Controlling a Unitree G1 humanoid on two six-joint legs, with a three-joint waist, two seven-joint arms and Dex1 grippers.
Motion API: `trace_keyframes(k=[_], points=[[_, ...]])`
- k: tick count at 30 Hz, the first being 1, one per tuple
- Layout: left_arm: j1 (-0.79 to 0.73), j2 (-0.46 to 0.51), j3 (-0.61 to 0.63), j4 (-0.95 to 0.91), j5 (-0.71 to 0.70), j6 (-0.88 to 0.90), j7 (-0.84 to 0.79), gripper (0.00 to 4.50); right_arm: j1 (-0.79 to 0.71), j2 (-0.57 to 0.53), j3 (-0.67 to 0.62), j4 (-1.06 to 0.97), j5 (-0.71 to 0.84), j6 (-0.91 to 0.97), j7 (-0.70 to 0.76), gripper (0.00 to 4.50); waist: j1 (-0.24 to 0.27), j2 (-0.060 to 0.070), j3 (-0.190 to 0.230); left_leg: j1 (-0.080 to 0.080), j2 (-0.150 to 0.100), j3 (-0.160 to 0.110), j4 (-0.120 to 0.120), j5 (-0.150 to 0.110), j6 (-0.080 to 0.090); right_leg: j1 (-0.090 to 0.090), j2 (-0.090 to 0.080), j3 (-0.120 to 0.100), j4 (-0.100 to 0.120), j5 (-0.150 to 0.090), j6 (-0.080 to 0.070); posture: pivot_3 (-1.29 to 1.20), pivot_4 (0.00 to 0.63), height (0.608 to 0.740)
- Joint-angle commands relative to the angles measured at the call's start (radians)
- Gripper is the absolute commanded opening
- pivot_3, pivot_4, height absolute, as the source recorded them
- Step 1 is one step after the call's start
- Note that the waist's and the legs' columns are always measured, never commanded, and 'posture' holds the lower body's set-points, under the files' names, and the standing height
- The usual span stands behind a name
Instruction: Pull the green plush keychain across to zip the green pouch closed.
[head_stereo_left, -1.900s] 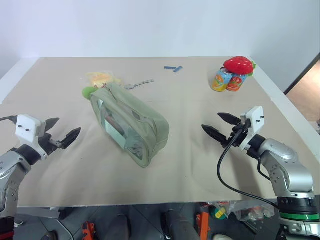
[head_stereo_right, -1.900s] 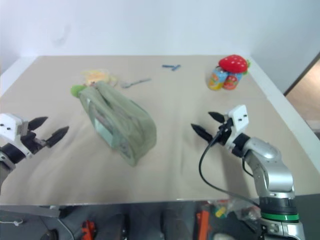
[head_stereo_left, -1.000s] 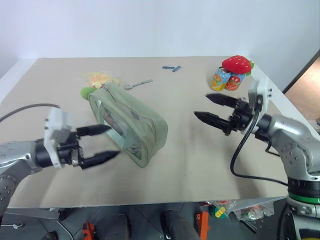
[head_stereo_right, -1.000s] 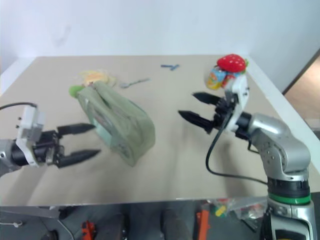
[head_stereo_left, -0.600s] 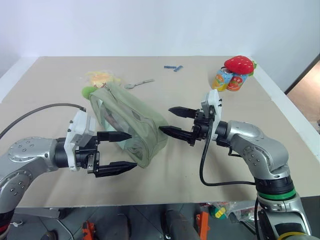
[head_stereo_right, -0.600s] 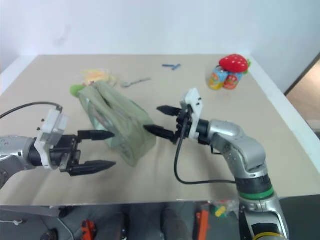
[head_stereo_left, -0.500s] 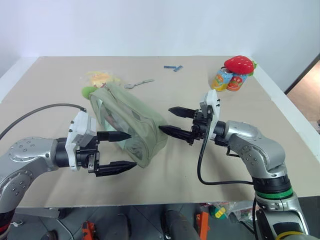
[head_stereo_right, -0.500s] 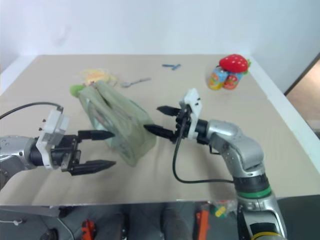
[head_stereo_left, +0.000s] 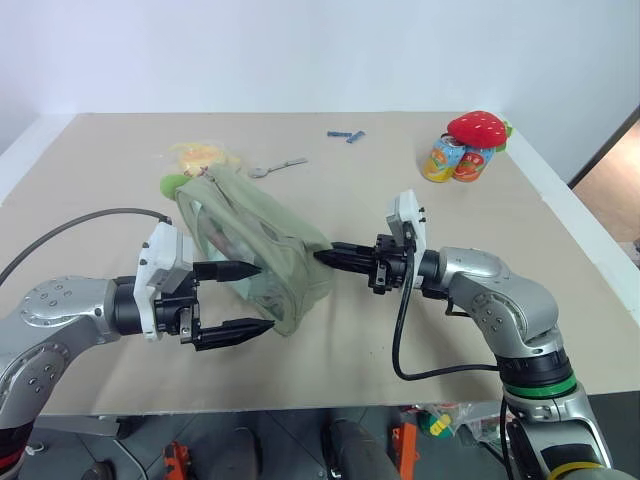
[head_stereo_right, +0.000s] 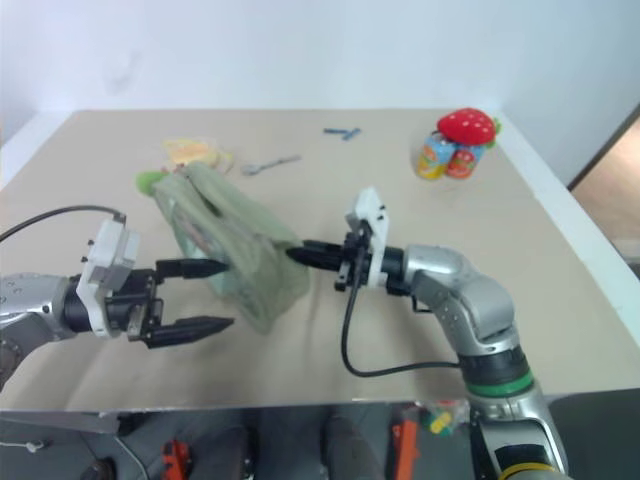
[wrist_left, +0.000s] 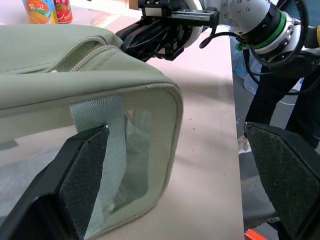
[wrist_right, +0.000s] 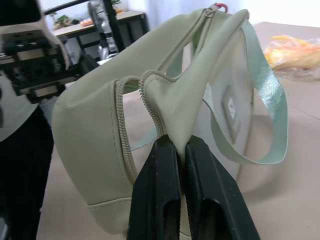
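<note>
The pale green pouch lies slantwise on the table, its zipper along the top. The lime-green plush keychain sits at its far left end, away from both grippers. My right gripper is at the pouch's near right end. In the right wrist view its fingers are shut on a fold of pouch fabric beside the zipper teeth. My left gripper is open at the pouch's near side. One finger lies against the clear window and the other is low by the bottom edge. I cannot tell whether they touch the pouch.
A red strawberry plush rests on two colourful cans at the far right. A yellow crinkly packet and a spoon lie behind the pouch. Small blue pieces lie near the far edge. The table's right edge is close to my right arm.
My right gripper has swung left and down to the pouch's end and shut on its fabric. My left gripper came in beside the pouch earlier and has since held still, open.
</note>
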Motion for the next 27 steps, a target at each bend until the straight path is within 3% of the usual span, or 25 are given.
trace_keyframes(k=[1,5,9,15,20,27], points=[[-0.016,-0.008,0.0,-0.012,0.008,-0.024,-0.002,4.5,-0.093,-0.058,0.034,0.032,-0.077,-0.12,0.131,0.04,0.0,0.0,0.0,0.0,0.0,0.0,0.0,0.0,0.0,0.0,0.0,0.0,0.0,0.0,0.0,0.0,0.15,0.74],[-0.034,-0.016,-0.024,-0.008,0.015,-0.024,-0.011,4.5,-0.286,-0.091,0.048,0.315,-0.178,-0.274,0.267,0.04,0.0,0.0,0.0,0.0,0.0,0.001,0.001,0.0,0.0,0.0,0.0,0.0,0.0,0.001,0.0,0.0,0.15,0.74],[-0.063,-0.023,-0.042,0.001,0.022,-0.026,-0.012,4.5,-0.488,-0.105,0.1,0.749,-0.36,-0.627,0.415,0.04,0.0,0.0,0.0,0.001,0.0,0.001,0.002,0.0,0.0,0.0,0.0,0.0,0.0,0.002,0.0,0.0,0.15,0.74],[-0.053,-0.026,-0.044,-0.017,0.023,-0.023,0.001,4.5,-0.657,-0.073,0.119,1.175,-0.509,-0.942,0.489,0.04,0.0,0.0,0.0,-0.001,0.0,0.001,0.0,-0.001,0.002,0.0,0.0,0.0,0.0,0.002,0.002,0.0,0.15,0.74],[-0.019,-0.033,-0.024,-0.042,0.026,-0.025,0.041,4.5,-0.713,-0.036,0.021,1.286,-0.459,-0.873,0.498,1.67,-0.003,0.0,0.001,-0.002,0.0,0.0,-0.001,-0.002,0.004,-0.001,0.0,0.0,0.0,0.001,0.0,0.0,0.15,0.74],[-0.043,-0.075,-0.023,-0.025,0.022,-0.047,0.086,4.5,-0.658,-0.056,-0.139,1.035,-0.303,-0.567,0.47,4.18,0.001,0.002,0.001,-0.001,0.0,-0.001,0.0,-0.002,0.004,0.0,0.0,-0.001,0.001,0.002,0.001,0.0,0.15,0.74]])
